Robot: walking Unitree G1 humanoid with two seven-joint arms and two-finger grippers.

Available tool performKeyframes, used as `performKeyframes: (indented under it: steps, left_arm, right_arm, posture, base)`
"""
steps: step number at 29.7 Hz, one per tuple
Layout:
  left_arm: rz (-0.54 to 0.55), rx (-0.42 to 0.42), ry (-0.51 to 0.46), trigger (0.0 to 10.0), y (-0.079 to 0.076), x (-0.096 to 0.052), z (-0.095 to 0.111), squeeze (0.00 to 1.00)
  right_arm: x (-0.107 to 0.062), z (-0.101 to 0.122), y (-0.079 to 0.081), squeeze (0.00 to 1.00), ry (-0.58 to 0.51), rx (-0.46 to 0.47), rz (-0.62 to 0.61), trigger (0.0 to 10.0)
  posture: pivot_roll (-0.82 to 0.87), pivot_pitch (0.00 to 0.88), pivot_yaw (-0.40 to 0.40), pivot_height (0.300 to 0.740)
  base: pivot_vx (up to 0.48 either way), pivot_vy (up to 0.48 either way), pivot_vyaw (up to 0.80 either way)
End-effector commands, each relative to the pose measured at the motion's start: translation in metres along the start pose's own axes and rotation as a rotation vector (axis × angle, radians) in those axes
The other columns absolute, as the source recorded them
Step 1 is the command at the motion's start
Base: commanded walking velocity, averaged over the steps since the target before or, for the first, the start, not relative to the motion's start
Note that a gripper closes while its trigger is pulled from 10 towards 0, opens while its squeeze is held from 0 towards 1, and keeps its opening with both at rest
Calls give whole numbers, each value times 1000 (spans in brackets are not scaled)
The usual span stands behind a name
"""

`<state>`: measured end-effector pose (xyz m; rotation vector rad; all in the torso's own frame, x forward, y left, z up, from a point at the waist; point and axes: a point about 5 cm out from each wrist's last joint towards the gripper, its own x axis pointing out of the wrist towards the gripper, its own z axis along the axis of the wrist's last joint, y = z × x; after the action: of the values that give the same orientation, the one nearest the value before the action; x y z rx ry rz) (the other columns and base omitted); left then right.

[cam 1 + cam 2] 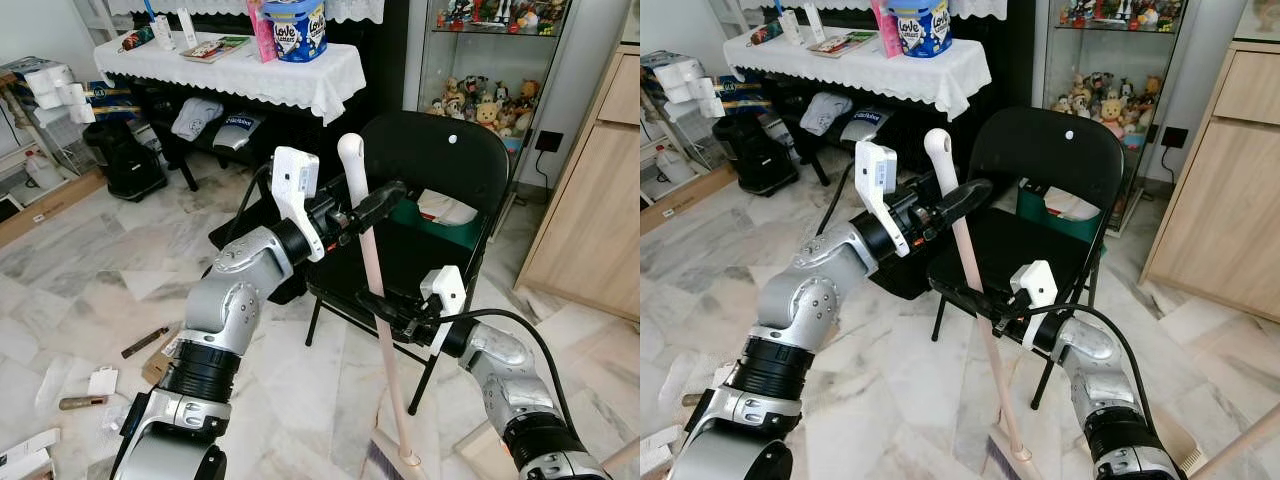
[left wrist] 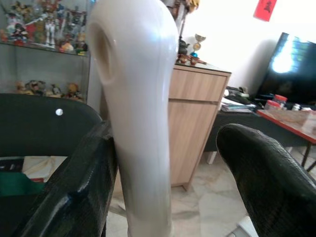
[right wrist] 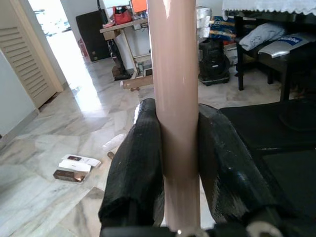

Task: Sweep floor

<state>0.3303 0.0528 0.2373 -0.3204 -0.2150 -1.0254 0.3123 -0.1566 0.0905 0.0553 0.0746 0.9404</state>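
Note:
A broom with a pinkish handle [image 1: 378,290] and a white cap [image 1: 350,152] stands nearly upright in front of the black chair, its brush head [image 1: 388,458] on the marble floor. My right gripper [image 1: 382,305] is shut on the middle of the handle, and the right wrist view shows both fingers [image 3: 136,163] pressed against the handle [image 3: 173,74]. My left gripper [image 1: 376,205] is higher up, just under the cap. It is open around the cap [image 2: 133,98]: one finger [image 2: 74,187] touches it and the other [image 2: 266,173] stands well apart.
A black folding chair [image 1: 440,150] stands right behind the broom. A table with a white cloth [image 1: 250,72] is at the back, and a wooden cabinet [image 1: 600,220] at the right. Small litter [image 1: 100,380] lies on the floor to the left. A wooden stick [image 1: 622,456] shows at the lower right.

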Motion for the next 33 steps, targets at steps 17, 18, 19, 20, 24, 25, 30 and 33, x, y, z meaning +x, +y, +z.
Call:
performKeyframes:
  steps: [17,18,19,20,24,25,30,33]
  left_arm:
    - [-230,-107,16,10000,-14,-11,-17,0]
    - [-236,-109,19,10000,-14,-11,-18,0]
    - [-241,-111,21,10000,-14,-11,-18,0]
    - [-252,-113,25,10000,-15,-12,-19,0]
    - [-271,-126,9,10000,-15,-13,-17,0]
    - [-272,-126,8,10000,-14,-13,-17,0]
    - [-289,-119,-7,10000,-9,-14,-9,0]
    - [-298,-100,-7,10000,-4,-17,-4,0]
  right_arm:
    - [0,9,20,0,-42,75,222,0]
    - [0,9,22,0,-48,83,235,0]
    - [0,10,22,0,-52,88,243,0]
    - [-2,11,25,0,-54,99,274,0]
    - [-6,11,31,0,-40,114,326,0]
    - [-6,11,31,0,-38,116,327,0]
    - [-9,9,36,0,-27,138,352,0]
    - [-10,8,36,0,-24,145,351,0]
  posture:
    - [-96,0,130,740]
    - [-97,0,131,740]
    - [-97,0,131,740]
    - [-98,0,132,740]
    - [-99,0,133,740]
    - [-99,0,133,740]
    - [-97,0,135,740]
    - [-98,0,138,740]
  base:
    - [0,0,0]
    - [0,0,0]
    - [0,0,0]
    - [0,0,0]
    - [0,0,0]
    - [0,0,0]
    - [0,0,0]
    - [0,0,0]
